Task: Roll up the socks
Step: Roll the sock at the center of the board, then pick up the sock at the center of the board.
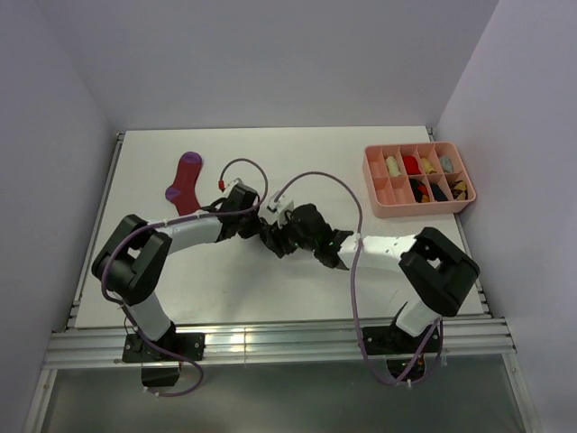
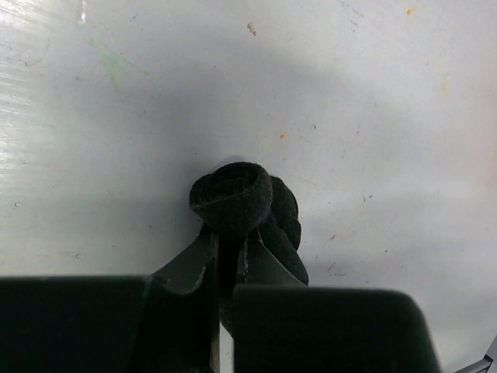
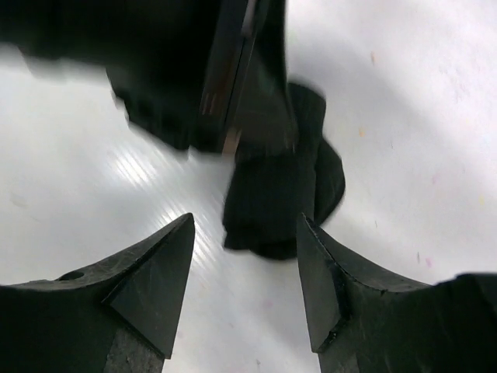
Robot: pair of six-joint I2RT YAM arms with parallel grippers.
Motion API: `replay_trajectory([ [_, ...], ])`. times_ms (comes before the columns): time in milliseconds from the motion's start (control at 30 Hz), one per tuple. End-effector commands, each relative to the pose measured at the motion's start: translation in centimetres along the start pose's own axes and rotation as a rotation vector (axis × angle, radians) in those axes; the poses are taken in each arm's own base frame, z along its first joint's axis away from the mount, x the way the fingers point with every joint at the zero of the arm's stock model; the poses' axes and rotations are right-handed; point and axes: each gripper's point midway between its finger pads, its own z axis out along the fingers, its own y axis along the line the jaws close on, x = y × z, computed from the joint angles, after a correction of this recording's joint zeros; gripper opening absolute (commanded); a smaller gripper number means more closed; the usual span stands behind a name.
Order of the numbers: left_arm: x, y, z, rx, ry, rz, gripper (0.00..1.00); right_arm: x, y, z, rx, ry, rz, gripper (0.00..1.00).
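Midway across the white table [image 1: 225,289], the two arms meet over the black sock [image 2: 233,194]. It is bunched into a small, thick roll, with a rounded coil turned up at its far end and a second fold bulging on its right. It rests on the table surface. The left gripper [image 2: 231,239] has its jaws drawn close together, pinching the near part of the roll, so that the coil stands just beyond the fingertips. The right gripper [image 3: 245,219] faces it with its jaws spread wide and nothing between them. The roll lies just past the gap and close to the right-hand finger, though whether it touches that finger cannot be told. Farther back on the right stands the pink tray [image 1: 419,213], divided into two rows of compartments. The near row holds dark rolled bundles [image 1: 437,191], one of them showing yellow. The far row holds a cream one, a red one, a tan one and a grey one, each in its own compartment. At the far left, well apart from both grippers, the magenta sock [image 1: 185,185] lies flat and bent, purple at its far end and at the bend.
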Motion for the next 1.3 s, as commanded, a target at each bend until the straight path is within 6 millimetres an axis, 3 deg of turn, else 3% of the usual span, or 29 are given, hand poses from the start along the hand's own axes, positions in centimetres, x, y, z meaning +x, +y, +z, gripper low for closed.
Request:
replay_trajectory([
  [0, 1.5, 1.2, -0.3, -0.072, 0.086, 0.056, 0.00, 0.5, -2.5, -0.6, 0.223, -0.056, -0.198, 0.62],
  [167, 1.5, 0.8, -0.4, -0.082, 0.112, 0.059, 0.00, 1.1, -0.7, -0.3, 0.249, -0.108, -0.307, 0.65],
  [367, 1.9, 0.8, -0.4, -0.093, 0.145, 0.068, 0.00, 1.0, 1.5, 1.4, 0.265, -0.090, -0.406, 0.66],
  [600, 2.2, 0.9, -0.3, -0.095, 0.160, 0.076, 0.00, 2.2, 1.4, 3.4, 0.312, -0.029, -0.481, 0.66],
  [800, 2.4, 0.8, -0.2, -0.088, 0.170, 0.078, 0.00, 4.3, -0.1, 4.7, 0.377, 0.064, -0.513, 0.60],
  [967, 2.3, 0.7, -0.2, -0.084, 0.168, 0.081, 0.00, 5.9, -1.0, 5.1, 0.422, 0.124, -0.497, 0.46],
  [1067, 2.2, 0.6, -0.2, -0.083, 0.167, 0.084, 0.00, 7.4, -1.5, 5.0, 0.437, 0.184, -0.493, 0.32],
  [1100, 2.2, 0.6, -0.2, -0.082, 0.166, 0.084, 0.00, 7.9, -1.5, 4.8, 0.429, 0.204, -0.490, 0.19],
  [1200, 2.1, 0.3, -0.3, -0.066, 0.173, 0.075, 0.00, 8.7, -2.1, 4.6, 0.425, 0.247, -0.460, 0.00],
  [1267, 1.9, 0.3, -0.5, -0.062, 0.169, 0.071, 0.00, 9.2, -2.2, 4.4, 0.403, 0.267, -0.429, 0.00],
])
